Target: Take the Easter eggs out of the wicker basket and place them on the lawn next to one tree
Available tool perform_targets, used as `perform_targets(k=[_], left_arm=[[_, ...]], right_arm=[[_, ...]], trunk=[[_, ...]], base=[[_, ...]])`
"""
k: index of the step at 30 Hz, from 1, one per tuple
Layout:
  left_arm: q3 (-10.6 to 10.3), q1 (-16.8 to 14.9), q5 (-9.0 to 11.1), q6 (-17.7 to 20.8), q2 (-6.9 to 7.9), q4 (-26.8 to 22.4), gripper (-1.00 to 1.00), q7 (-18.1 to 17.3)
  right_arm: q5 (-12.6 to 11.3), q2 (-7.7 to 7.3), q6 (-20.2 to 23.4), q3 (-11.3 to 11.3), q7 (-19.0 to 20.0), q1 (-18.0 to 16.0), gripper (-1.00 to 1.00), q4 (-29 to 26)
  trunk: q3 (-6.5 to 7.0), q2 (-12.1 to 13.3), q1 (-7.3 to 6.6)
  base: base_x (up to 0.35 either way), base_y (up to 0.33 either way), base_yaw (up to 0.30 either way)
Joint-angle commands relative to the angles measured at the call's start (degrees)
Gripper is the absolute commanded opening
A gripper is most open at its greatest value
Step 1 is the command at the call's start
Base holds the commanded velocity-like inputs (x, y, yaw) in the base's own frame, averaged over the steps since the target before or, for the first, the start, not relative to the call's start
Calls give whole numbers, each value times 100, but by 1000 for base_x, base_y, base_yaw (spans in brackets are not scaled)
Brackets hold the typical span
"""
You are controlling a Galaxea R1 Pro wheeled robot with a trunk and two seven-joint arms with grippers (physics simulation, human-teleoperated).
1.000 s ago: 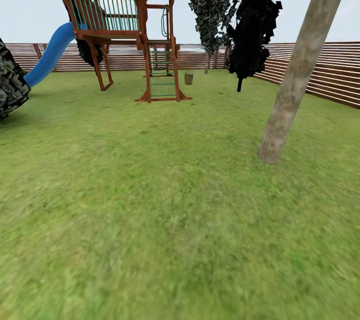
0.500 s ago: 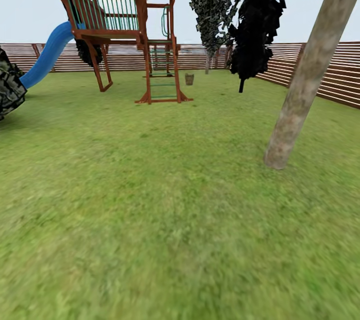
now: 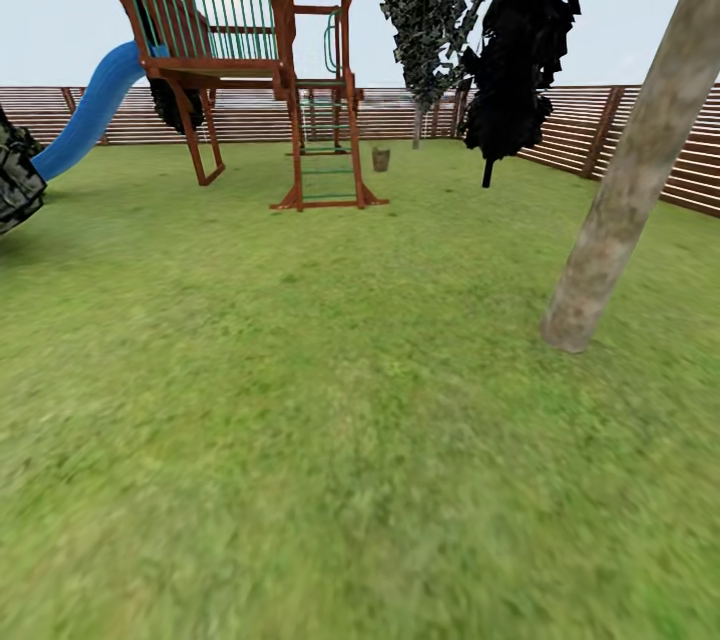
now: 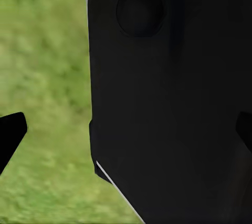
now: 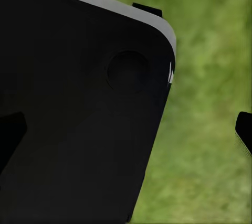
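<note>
One wicker basket stands upright far off on the lawn, just beside the play frame; you cannot make out any eggs in it. Your nearest tree leans, its top cut off. Both wrist views show a dark body over grass; each gripper's state I cannot tell.

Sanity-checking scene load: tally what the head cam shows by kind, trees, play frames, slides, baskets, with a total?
Trees with a visible trunk: 3 (pale trunk, thin black trunk, far one by the fence)
Wooden play frame: 1
Blue slide: 1
Wicker basket: 1
Total: 6
Foliage at the left edge not counted; no trunk seen.
</note>
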Motion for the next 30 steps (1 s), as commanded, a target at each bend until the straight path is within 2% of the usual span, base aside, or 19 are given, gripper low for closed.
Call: perform_targets(k=[1, 30], left_arm=[[7, 3, 5, -7, 0, -9, 100, -6], [7, 3, 5, -7, 0, -9, 100, -6]], right_arm=[[7, -1, -16, 43, 1, -3, 100, 3], [22, -2, -12, 43, 1, -1, 100, 42]], trunk=[[-4, -2, 4], [-4, -2, 4]], base=[[342, 114, 0], [342, 114, 0]])
